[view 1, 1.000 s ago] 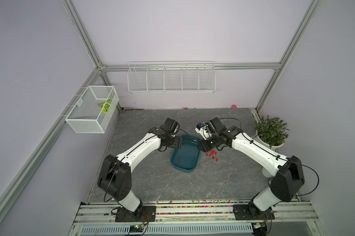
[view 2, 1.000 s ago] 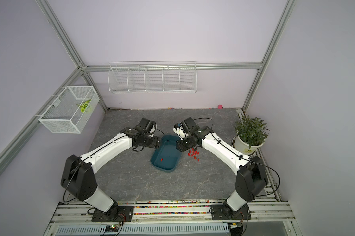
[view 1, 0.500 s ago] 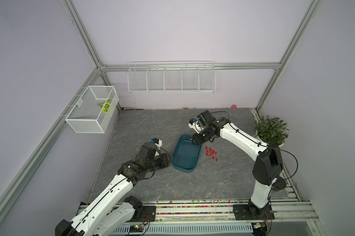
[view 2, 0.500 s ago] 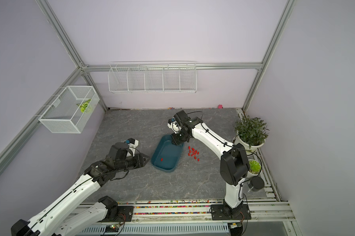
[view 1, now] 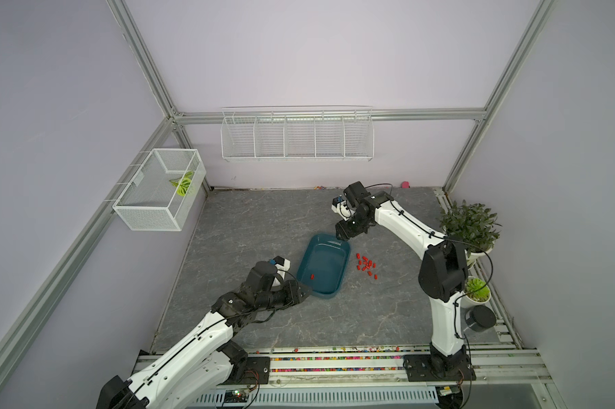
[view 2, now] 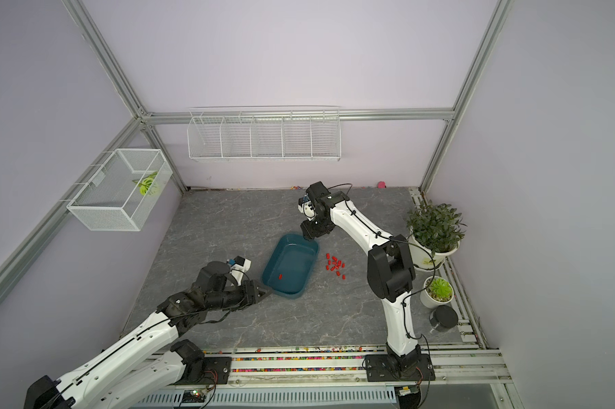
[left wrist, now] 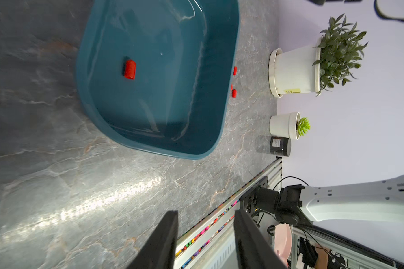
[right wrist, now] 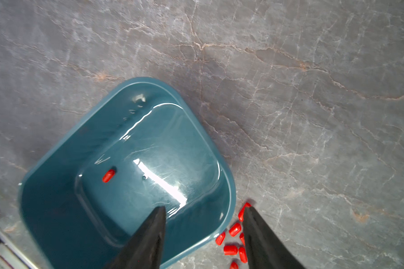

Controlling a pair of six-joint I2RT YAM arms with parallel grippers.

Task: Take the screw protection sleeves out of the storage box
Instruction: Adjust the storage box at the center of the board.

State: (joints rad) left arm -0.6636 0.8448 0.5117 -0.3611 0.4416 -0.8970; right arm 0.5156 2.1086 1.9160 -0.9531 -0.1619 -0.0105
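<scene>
**Top views.** The storage box (view 1: 329, 258) sits mid-bench (view 1: 249, 226). One sleeve (view 1: 312, 276) remains on its floor, toward the near-left end. The other screw protection sleeves (view 1: 366, 265) lie in a loose cluster on the bench, just beside the box's right side.

Change noted: a second ago both arms were working at the box's far end. The left arm has since swung away and come back from the near side. The left gripper (view 1: 304, 292) now sits low at the box's near-left corner. The right gripper (view 1: 342, 236) has stayed by the far right corner. Both top views agree.

**Left wrist view.** The fingers (left wrist: 163, 240) stand a moderate gap apart with nothing between them. The box lies ahead, apart from them, and the lone sleeve is close to one long wall.

**Right wrist view.** The jaws stand wider and are also empty. One finger (right wrist: 149, 235) is over the box's inside and the other is over the cluster outside, with the rim beneath the gap. I cannot tell whether either finger touches the rim.

**Finding.** I judge the task all but done, with one sleeve left. The left gripper's new station puts it nearest that piece. On a slick floor, so small a cap may skid from a pinch.
</scene>
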